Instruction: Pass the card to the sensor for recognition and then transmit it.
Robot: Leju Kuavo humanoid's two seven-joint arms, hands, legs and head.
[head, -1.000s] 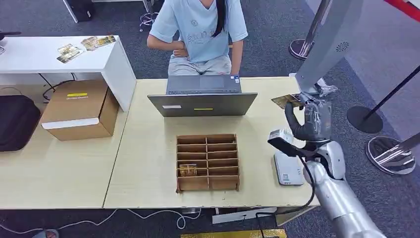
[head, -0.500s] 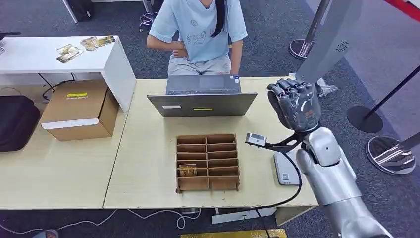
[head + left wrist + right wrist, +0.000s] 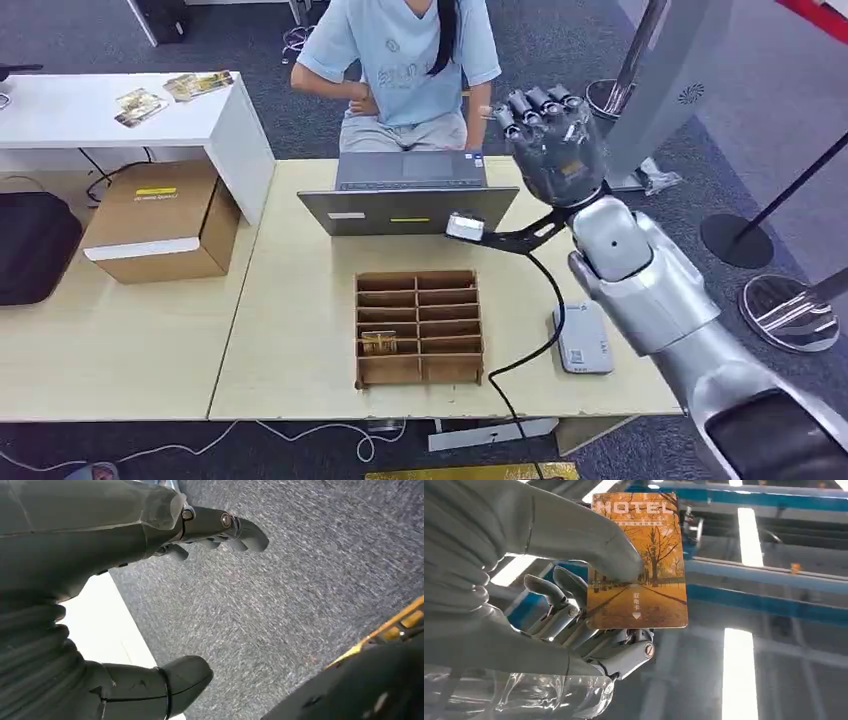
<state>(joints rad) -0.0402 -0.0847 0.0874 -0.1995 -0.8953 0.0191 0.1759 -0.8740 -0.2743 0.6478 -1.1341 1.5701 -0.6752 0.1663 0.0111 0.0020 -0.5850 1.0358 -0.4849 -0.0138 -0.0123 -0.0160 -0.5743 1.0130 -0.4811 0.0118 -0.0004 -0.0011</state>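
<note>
We see the right hand (image 3: 552,140) raised above the table's far edge, beside the grey open laptop (image 3: 410,195), thumb pinching the orange hotel key card (image 3: 639,560) against its fingers. The white flat sensor pad (image 3: 581,338) lies on the pale wooden table (image 3: 290,330). The left hand (image 3: 125,555) hangs over carpet, fingers apart, holding nothing.

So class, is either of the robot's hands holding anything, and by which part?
The right hand pinches the hotel card by its left edge in that wrist picture, thumb on the printed face. The left hand holds nothing.
</note>
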